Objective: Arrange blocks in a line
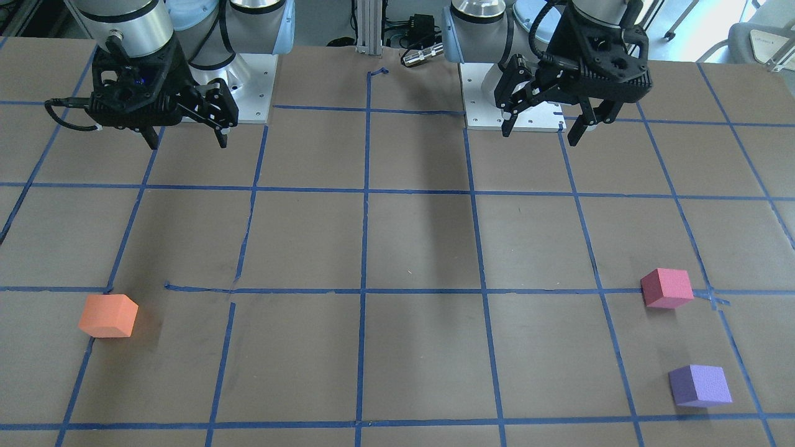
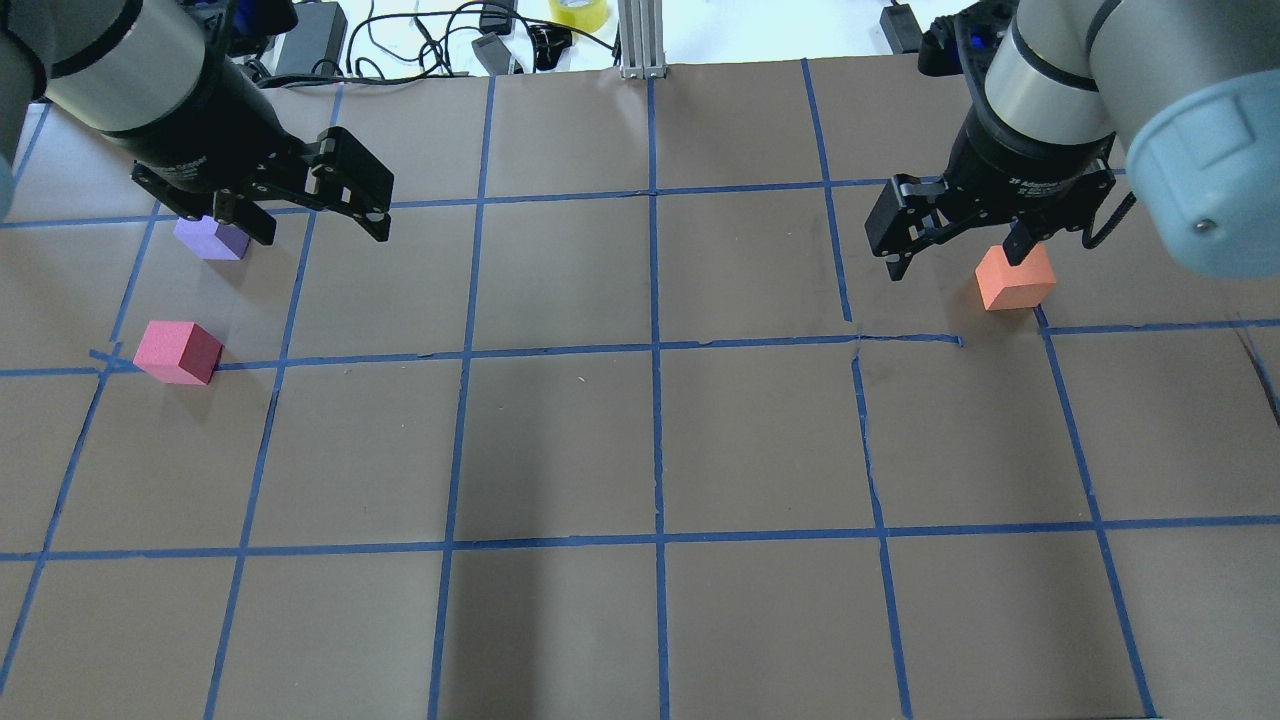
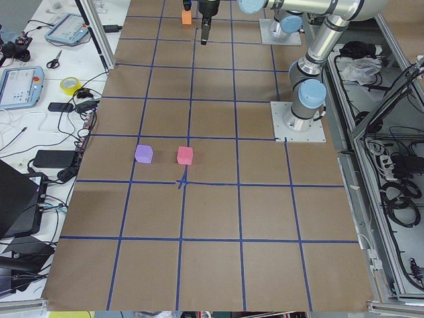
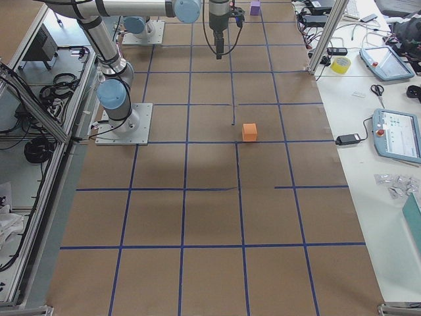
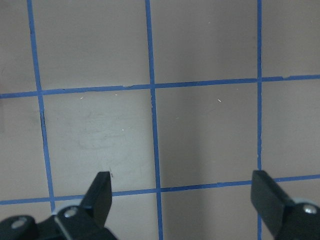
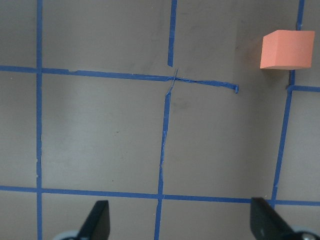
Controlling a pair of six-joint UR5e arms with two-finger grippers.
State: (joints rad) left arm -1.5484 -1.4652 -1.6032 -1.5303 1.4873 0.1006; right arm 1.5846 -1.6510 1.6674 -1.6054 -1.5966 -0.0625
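Note:
Three foam cubes lie apart on the table. The orange block (image 1: 109, 315) is on my right side (image 2: 1015, 278) and shows at the top right of the right wrist view (image 6: 286, 49). The pinkish-red block (image 1: 667, 288) and the purple block (image 1: 700, 385) lie on my left side, close together (image 2: 179, 351) (image 2: 212, 240). My left gripper (image 2: 322, 236) is open and empty, held above the table; no block shows between its fingers (image 5: 102, 192). My right gripper (image 2: 952, 268) is open and empty, also held above the table.
The table (image 2: 640, 450) is covered in brown paper with a blue tape grid. The two arm bases (image 1: 248, 87) (image 1: 497, 105) stand at the robot's edge. Cables and a yellow tape roll (image 2: 578, 12) lie beyond the far edge.

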